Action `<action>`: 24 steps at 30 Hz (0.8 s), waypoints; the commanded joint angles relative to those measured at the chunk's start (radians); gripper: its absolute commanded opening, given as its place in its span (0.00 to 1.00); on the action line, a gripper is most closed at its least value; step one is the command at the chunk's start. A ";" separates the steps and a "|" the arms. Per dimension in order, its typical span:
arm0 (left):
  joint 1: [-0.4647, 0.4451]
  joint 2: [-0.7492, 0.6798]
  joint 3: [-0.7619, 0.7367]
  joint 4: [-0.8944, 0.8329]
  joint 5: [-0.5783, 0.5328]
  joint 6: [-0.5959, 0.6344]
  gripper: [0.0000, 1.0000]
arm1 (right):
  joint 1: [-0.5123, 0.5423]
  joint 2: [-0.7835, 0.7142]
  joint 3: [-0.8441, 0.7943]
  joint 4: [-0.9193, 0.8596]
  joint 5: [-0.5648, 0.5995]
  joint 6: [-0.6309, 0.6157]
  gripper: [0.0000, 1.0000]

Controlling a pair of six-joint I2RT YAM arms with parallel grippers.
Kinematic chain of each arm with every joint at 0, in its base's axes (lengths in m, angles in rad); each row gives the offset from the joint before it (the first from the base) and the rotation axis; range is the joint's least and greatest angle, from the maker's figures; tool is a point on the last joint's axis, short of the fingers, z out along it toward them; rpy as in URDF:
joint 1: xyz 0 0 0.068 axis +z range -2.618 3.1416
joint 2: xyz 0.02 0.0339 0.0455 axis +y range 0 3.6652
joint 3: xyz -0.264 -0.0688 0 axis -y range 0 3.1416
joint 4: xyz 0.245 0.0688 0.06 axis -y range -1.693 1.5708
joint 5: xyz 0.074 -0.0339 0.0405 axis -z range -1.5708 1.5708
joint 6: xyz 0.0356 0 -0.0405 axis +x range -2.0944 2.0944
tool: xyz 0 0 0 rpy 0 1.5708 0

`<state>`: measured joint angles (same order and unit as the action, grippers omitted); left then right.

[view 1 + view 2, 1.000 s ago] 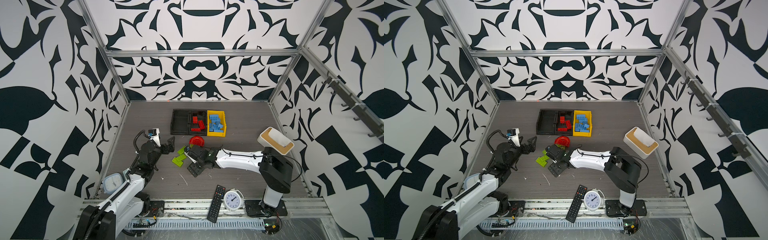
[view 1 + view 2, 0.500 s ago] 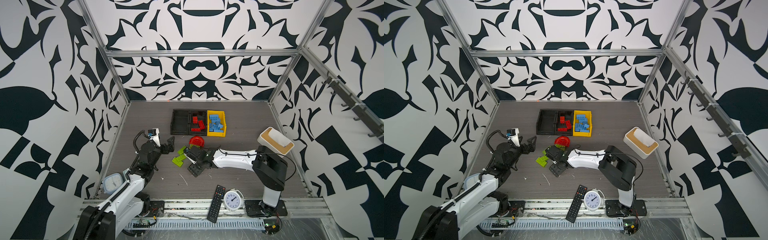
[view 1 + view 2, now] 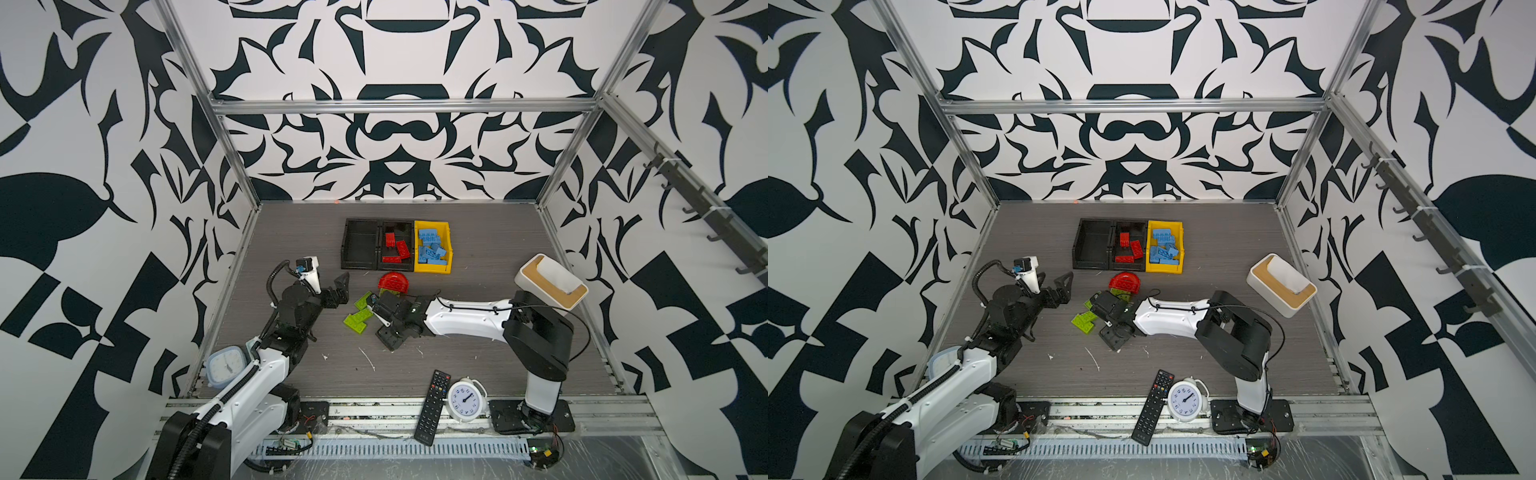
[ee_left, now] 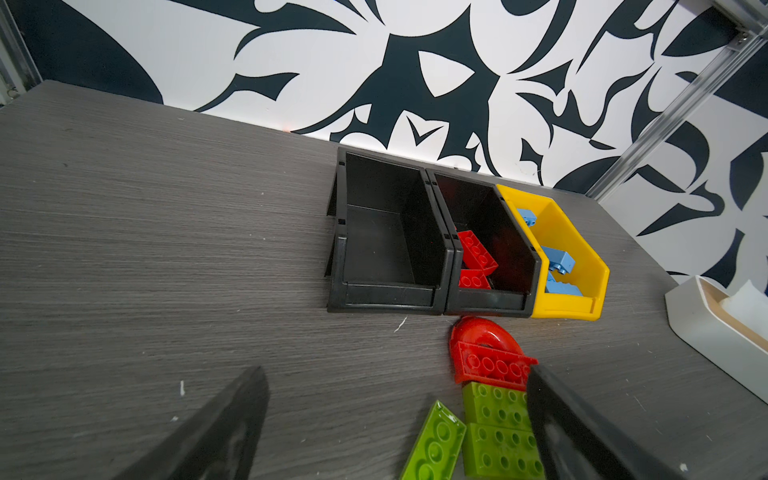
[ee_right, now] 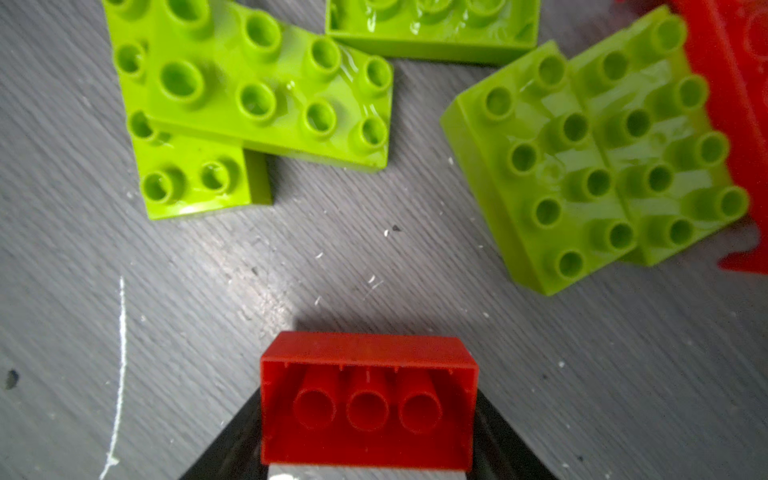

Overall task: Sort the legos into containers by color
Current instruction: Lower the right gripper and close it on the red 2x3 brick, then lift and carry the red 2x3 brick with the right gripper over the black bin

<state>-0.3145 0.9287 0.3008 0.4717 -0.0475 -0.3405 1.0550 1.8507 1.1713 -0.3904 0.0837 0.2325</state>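
Several lime green legos (image 3: 357,322) (image 5: 266,91) lie loose mid-table beside a red half-round lego (image 3: 393,281) (image 4: 484,349). My right gripper (image 3: 379,308) (image 5: 368,419) is low over the table next to them, shut on a red lego (image 5: 368,399) whose hollow underside faces the wrist camera. My left gripper (image 3: 338,289) (image 4: 395,374) hangs open and empty left of the green pile. At the back stand the containers. The left black tray (image 3: 345,245) is empty, the right black tray (image 3: 409,232) holds red legos (image 3: 395,249), and the yellow bin (image 3: 449,249) holds blue legos (image 3: 432,251).
A white box with a wooden rim (image 3: 550,282) stands at the right behind my right arm. A black remote (image 3: 432,401) and a white alarm clock (image 3: 465,399) lie at the front edge. A pale blue clock (image 3: 224,365) sits at the front left.
My right arm has shifted slightly left and its jaws have narrowed round the red lego. The left arm has not moved.
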 commanded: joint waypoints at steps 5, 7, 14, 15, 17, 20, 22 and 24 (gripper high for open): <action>0.002 -0.008 0.008 -0.005 0.006 -0.001 0.99 | -0.040 -0.107 0.038 0.032 0.042 -0.002 0.57; 0.002 -0.008 0.008 -0.005 0.006 -0.002 0.99 | -0.069 -0.107 0.064 0.036 0.035 -0.013 0.56; 0.002 -0.002 0.006 0.001 0.011 -0.002 0.99 | -0.175 -0.062 0.201 0.097 0.047 -0.032 0.53; 0.002 0.000 0.007 0.002 0.011 -0.002 0.99 | -0.189 -0.049 0.221 0.108 0.047 -0.032 0.53; 0.002 0.004 0.008 0.004 0.014 -0.003 0.99 | -0.230 -0.007 0.272 0.121 0.044 -0.033 0.53; 0.002 0.005 0.009 0.005 0.018 -0.006 0.99 | -0.278 0.058 0.350 0.123 0.057 -0.033 0.52; 0.002 0.005 0.006 0.008 0.019 -0.008 0.99 | -0.307 0.091 0.375 0.158 0.061 -0.024 0.52; 0.002 0.007 0.004 0.011 0.017 -0.008 0.99 | -0.334 0.119 0.386 0.202 0.051 -0.001 0.52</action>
<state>-0.3145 0.9314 0.3008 0.4709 -0.0372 -0.3408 0.7498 1.9541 1.5200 -0.2478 0.1215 0.2111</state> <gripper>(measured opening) 0.994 0.666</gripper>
